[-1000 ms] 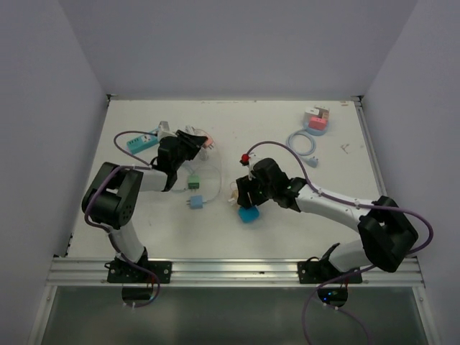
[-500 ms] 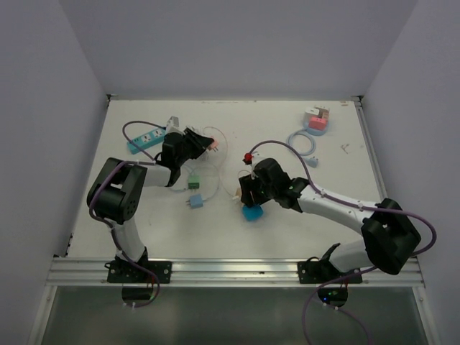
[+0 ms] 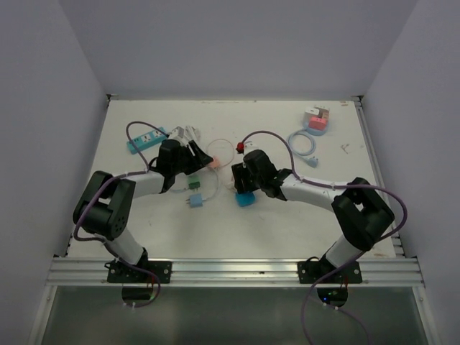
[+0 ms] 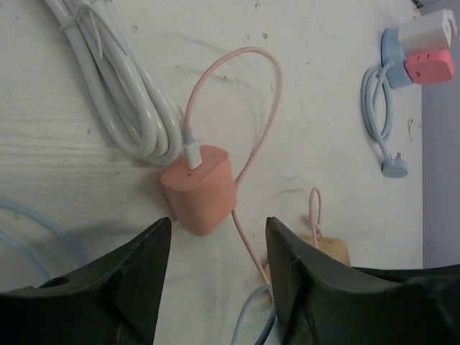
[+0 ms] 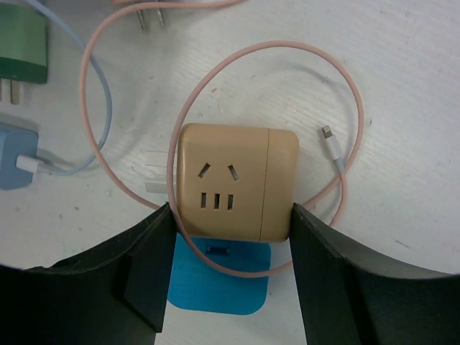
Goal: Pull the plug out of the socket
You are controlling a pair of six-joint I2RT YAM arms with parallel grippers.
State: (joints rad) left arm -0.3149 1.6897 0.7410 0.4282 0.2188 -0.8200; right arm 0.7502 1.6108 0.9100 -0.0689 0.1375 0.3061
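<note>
A tan socket cube [image 5: 233, 183] sits with a blue plug [image 5: 219, 277] pushed into its near side; a pink cable loops around both. My right gripper [image 5: 230, 215] is shut on the cube, one finger pressed on each side. In the top view the right gripper [image 3: 241, 187] is at mid-table, with the blue plug [image 3: 245, 199] just below it. My left gripper [image 4: 215, 237] is open and empty. A pink charger [image 4: 199, 188] lies just ahead of its fingertips. In the top view the left gripper [image 3: 192, 155] is left of the pink charger [image 3: 213, 162].
A coiled white cable [image 4: 118, 86] lies beside the pink charger. A teal power strip [image 3: 146, 139] is at the back left. A green plug [image 3: 194, 187] and a small blue charger [image 3: 194, 202] lie between the arms. Pink and white adapters [image 3: 316, 118] with a pale blue cable [image 3: 302, 144] sit back right.
My right gripper has moved back and left, carrying the tan socket and blue plug with it. The left gripper shifted nearer, and the pink charger now lies nearer on the table.
</note>
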